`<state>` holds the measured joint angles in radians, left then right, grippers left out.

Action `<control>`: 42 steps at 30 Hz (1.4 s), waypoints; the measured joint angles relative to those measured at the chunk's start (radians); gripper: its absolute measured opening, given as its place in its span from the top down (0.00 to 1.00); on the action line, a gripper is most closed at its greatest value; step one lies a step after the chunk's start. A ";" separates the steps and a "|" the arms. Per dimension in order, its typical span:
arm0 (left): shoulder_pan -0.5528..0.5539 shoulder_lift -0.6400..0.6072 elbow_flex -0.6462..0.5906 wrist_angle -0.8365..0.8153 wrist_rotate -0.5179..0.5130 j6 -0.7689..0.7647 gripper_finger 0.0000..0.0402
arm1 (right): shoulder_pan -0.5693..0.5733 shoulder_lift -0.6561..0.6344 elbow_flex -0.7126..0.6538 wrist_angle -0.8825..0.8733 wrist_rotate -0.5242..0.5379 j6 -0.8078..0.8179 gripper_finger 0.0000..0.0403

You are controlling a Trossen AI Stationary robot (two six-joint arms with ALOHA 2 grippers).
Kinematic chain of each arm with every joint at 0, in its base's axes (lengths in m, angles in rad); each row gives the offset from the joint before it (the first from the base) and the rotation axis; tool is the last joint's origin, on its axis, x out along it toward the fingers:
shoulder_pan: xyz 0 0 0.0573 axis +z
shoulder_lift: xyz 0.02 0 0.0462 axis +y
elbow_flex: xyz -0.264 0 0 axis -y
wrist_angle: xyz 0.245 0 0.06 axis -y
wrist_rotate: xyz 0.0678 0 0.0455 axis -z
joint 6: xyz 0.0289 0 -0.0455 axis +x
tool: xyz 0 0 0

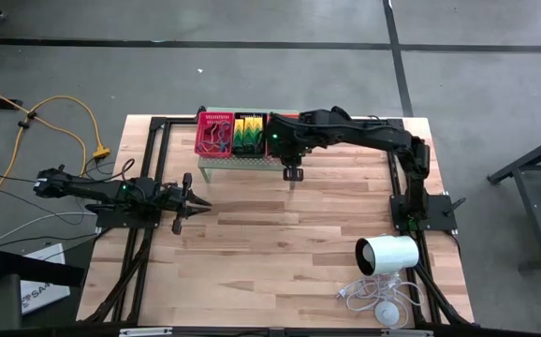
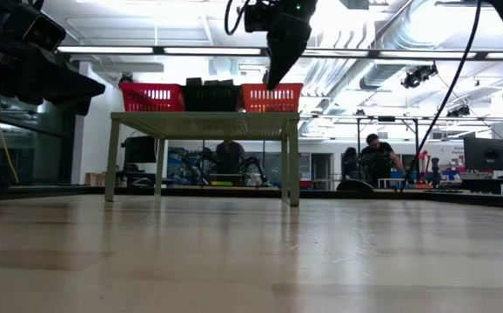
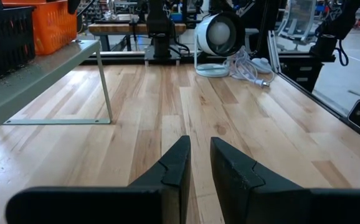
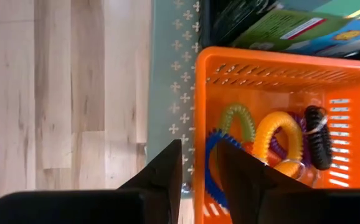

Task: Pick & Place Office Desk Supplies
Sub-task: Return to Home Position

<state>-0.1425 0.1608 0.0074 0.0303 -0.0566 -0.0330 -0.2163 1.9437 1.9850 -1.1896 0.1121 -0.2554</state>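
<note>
Left gripper (image 1: 201,201): low over the table's (image 1: 280,248) left side, clear of the stand, pointing toward the middle; fingers drawn close with only a thin slit between them, grasping nothing.

Pink-red tray (image 1: 214,133): leftmost of three on the stand; a mesh-walled bin with a few thin loops inside, too fine to tell apart.

Black tray (image 1: 249,134): middle of the row, touching the pink-red tray; dark mesh, packed with yellow-and-green boxes (image 1: 248,139).

Orange tray (image 4: 267,62): right end of the row, against the black one; bright slotted walls.

Rings (image 4: 279,134): coiled loops lying bunched in the orange tray, in green, yellow-orange, blue, purple and black.

Right gripper (image 1: 292,174): raised, pointing down at the stand's front edge just beside the orange tray; fingers nearly together, clenched on nothing.

Stand (image 2: 204,122): pale green perforated metal on thin legs at the table's far edge, bearing all three trays.

White cylinder (image 1: 387,254): near the right arm's base, well apart from the stand, with its white cable (image 1: 373,295) coiled beside it.
</note>
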 joint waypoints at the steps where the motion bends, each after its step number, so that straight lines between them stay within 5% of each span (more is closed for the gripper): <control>1: 0.000 0.000 0.000 0.000 0.000 0.000 0.86 | 0.001 -0.002 0.000 -0.002 0.002 0.000 0.78; 42: 0.000 0.000 0.000 0.000 0.000 0.000 0.86 | 0.009 -0.137 0.000 0.126 0.018 0.133 0.78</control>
<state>-0.1422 0.1608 0.0074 0.0307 -0.0569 -0.0330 -0.2073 1.8069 1.9854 -1.0639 0.1299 -0.1221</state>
